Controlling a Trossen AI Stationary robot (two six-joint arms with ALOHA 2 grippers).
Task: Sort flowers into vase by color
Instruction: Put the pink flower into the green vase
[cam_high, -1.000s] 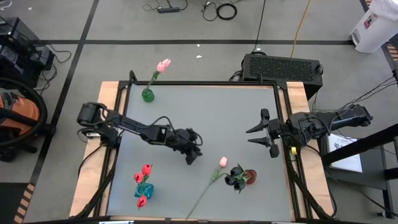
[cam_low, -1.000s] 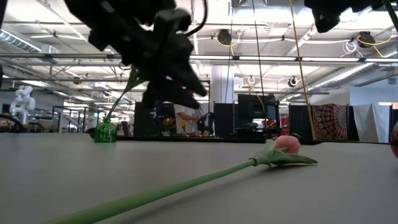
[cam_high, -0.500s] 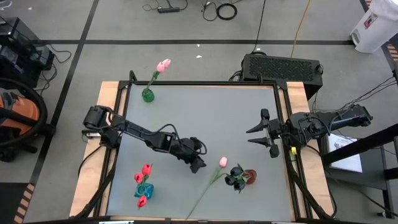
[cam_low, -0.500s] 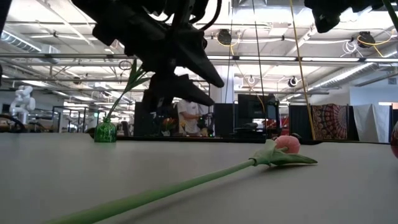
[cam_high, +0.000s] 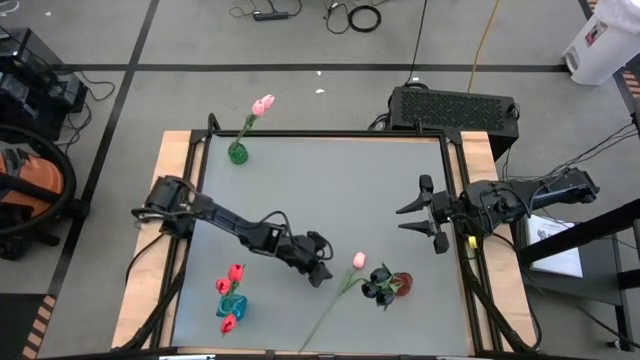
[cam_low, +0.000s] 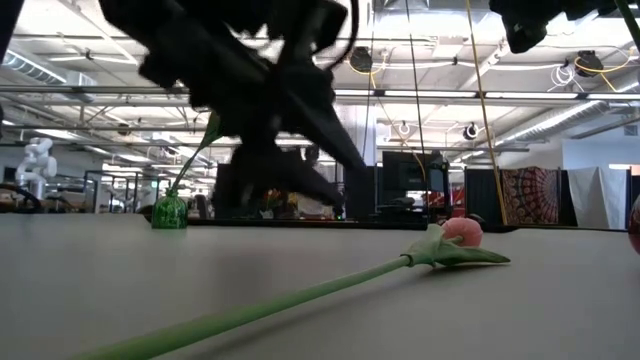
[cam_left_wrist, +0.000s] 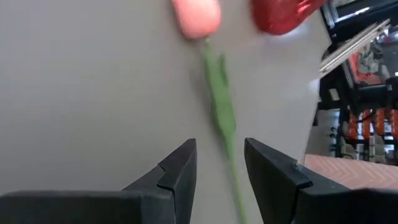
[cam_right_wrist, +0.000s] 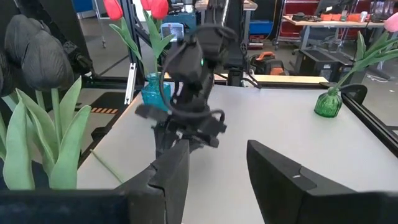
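A pink tulip (cam_high: 357, 261) lies flat on the grey table, its stem (cam_low: 290, 298) running toward the near edge. My left gripper (cam_high: 322, 272) hovers open just left of its head. In the left wrist view the stem (cam_left_wrist: 221, 115) runs up between the two fingers (cam_left_wrist: 184, 163) without touching them. A red vase (cam_high: 400, 283) with black tulips (cam_high: 378, 285) stands right of the head. A blue vase (cam_high: 231, 306) holds red tulips. A green vase (cam_high: 238, 153) at the far left holds two pink tulips. My right gripper (cam_high: 403, 218) waits open, raised, at the right edge.
The middle and far right of the table (cam_high: 340, 175) are bare. Wooden rails (cam_high: 180, 170) frame the tabletop. A black box (cam_high: 455, 106) sits behind the far edge. The red vase stands close to the lying tulip's head.
My left gripper has moved toward the table's right and near edges, closing on the lying pink tulip's head, has sunk a little, and has rolled about its own axis. Its fingers have stayed open. The flowers and vases have not moved.
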